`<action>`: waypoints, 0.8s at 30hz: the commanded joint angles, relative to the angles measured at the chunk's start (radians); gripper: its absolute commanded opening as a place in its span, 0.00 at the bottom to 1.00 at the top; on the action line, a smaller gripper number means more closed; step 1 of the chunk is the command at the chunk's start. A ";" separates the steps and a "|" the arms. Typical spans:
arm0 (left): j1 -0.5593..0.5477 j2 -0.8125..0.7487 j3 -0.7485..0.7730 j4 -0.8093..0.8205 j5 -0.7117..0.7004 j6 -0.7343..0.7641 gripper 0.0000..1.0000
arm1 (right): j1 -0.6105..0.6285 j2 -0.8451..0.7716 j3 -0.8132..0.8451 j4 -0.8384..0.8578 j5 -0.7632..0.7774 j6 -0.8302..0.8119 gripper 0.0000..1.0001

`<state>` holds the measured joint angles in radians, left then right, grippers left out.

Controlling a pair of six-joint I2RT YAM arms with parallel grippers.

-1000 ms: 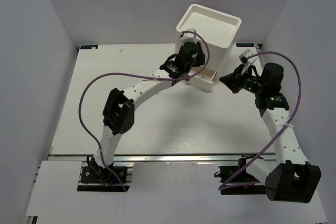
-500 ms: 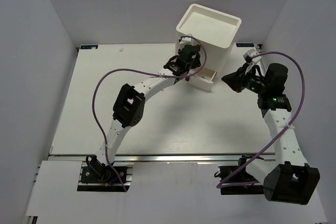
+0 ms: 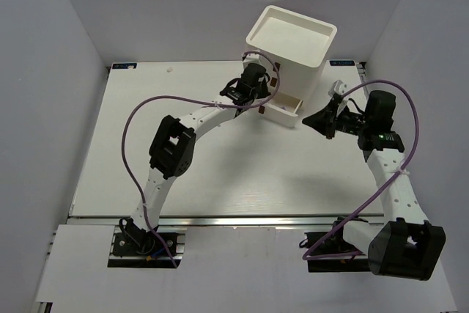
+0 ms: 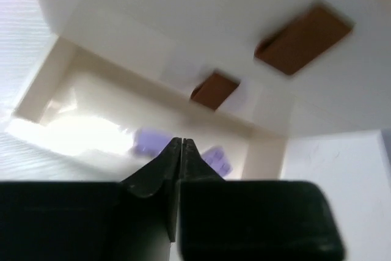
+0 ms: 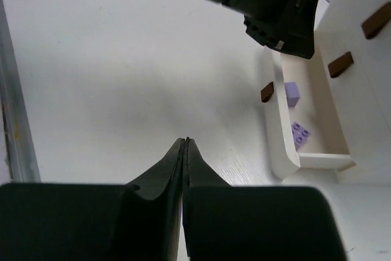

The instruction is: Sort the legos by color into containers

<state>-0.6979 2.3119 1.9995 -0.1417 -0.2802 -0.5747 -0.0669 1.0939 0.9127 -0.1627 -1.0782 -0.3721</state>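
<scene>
Purple legos point(image 5: 300, 133) lie in the open drawer point(image 5: 284, 151); none show on the table point(image 3: 220, 174); left gripper point(image 4: 181, 145), right gripper point(image 5: 185, 142) pinched closed, empty; probably nearly done.

The white surface point(image 3: 242, 174) has a fine wood-like grain. A boxy white drawer unit point(image 3: 302, 78) stands on it toward the far right. The unit's lowest drawer point(image 3: 284, 110) is slid out over the surface.
</scene>
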 commanded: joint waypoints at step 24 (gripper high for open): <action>0.034 -1.388 -1.252 0.039 0.065 0.628 0.86 | 0.627 0.756 0.357 0.064 1.349 -0.304 0.00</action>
<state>-0.6594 0.9955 0.7456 -0.1070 -0.1619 -0.0082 0.5461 1.8015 1.2186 -0.1738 0.0376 -0.6968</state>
